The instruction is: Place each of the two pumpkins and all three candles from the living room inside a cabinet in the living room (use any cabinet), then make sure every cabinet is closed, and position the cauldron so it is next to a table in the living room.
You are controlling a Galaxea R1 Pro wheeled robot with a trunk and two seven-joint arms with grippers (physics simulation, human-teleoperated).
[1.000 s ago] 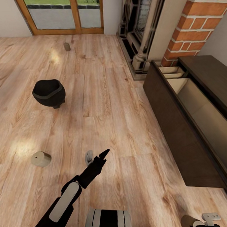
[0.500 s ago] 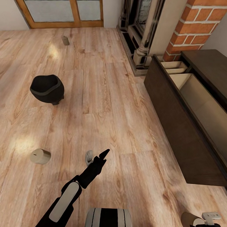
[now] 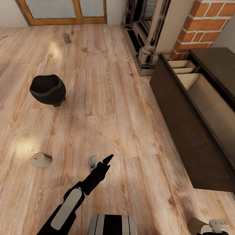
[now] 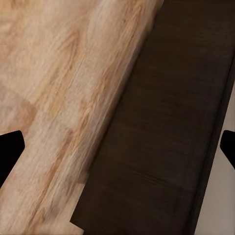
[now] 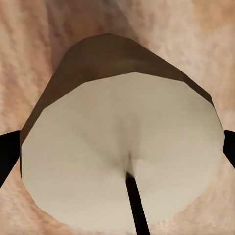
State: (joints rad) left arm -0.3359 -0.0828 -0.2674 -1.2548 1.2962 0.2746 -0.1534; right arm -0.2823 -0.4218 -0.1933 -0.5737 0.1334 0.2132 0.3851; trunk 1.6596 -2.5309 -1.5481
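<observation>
Evenly and brightly lit, soft daylight entering through the glazed door point(image 3: 61, 5) at the far wall. 2 pale glare patches on the wooden floor point(image 3: 114, 107), 1 near the door, 1 beside the nearer candle point(image 3: 41, 160). Faint, soft-edged shadows under the cauldron point(image 3: 47, 90) and the left arm. Mild wide-angle stretch toward the head view's edges, slanting the cabinet point(image 3: 185, 130). Rendered textures slightly smeared. Left wrist view blurred, wood grain soft. Right wrist view close, candle end point(image 5: 122, 152) bright, its far side in shade.
</observation>
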